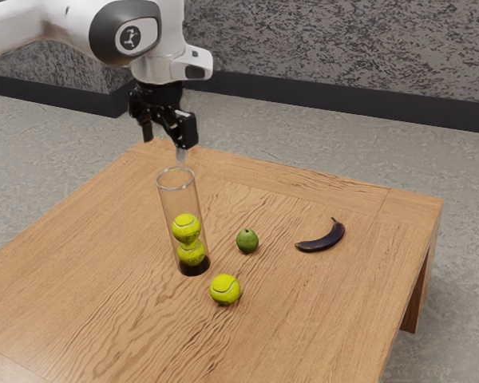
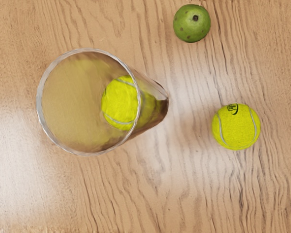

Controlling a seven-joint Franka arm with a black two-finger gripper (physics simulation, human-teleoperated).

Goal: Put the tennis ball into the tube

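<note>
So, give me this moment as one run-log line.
gripper open, empty; tube upright on table, two tennis balls inside; third tennis ball loose beside tube; green fruit, dark banana nearby

And here's the wooden table (image 1: 96, 279): clear tube (image 1: 173, 203) upright, tennis ball (image 1: 225, 290) and green fruit (image 1: 247, 242) near it, dark banana (image 1: 324, 242) well apart!

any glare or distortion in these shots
Wrist view: pale glare washes parts of the tabletop, and the lower tennis ball looks smeared through the clear tube; exterior view: soft light, with a thin highlight along the tube's rim.
</note>
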